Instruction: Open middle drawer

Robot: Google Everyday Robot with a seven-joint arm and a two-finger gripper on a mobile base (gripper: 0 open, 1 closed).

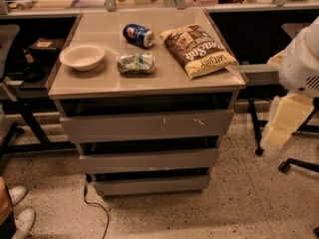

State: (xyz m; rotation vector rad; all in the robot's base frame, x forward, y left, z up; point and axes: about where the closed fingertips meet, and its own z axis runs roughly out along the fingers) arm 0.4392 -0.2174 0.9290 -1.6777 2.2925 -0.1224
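We see the middle drawer (149, 160) shut, low at centre frame, between a scratched front (147, 125) above and a narrower front (152, 184) below; a bowl (82, 57), can (138, 35) and chip bag (199, 49) sit on top; the gripper (285, 126) hangs at the right edge, well apart from the drawers; its grip we cannot tell.

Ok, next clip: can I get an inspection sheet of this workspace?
Surface: grey cabinet top, flat, holding four items.
Job's things: middle drawer, not pulled out, nothing touching it.
Clutter: white bowl, blue can on its side, crumpled wrapper, chip bag.
Grippers: end effector at the right edge, beside the cabinet, apart from the drawers.
Cables: black cable on the floor below the cabinet.
Surroundings: shoes lower left, chair base right.
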